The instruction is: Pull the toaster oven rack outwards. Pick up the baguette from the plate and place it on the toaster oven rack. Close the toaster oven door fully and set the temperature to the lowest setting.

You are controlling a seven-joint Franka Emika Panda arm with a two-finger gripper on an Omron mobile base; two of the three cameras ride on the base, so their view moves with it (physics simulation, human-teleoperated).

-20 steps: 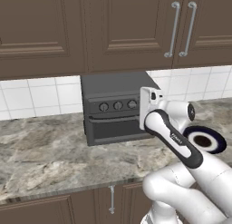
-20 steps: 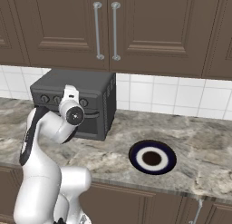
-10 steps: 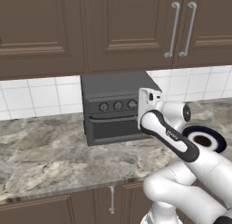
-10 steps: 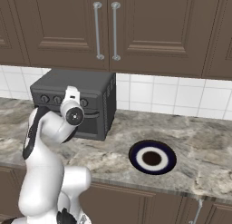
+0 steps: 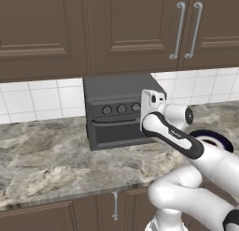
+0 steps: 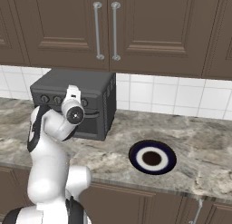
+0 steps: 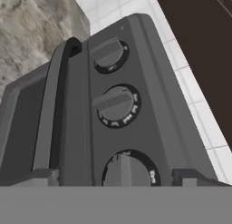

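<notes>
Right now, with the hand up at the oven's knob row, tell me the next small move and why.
Probably ease the hand forward so its fingertips close on the nearest round dark knob, then turn it. The dark grey toaster oven door looks shut, the round blue plate holds no bread, and the fingertips already flank that knob on the boxy dark grey toaster oven.

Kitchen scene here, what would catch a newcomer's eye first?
The white arm's gripper sits right at the front of the dark grey toaster oven, a knob between its fingertips. To the oven's right on the marble counter lies a blue plate with nothing on it.
</notes>
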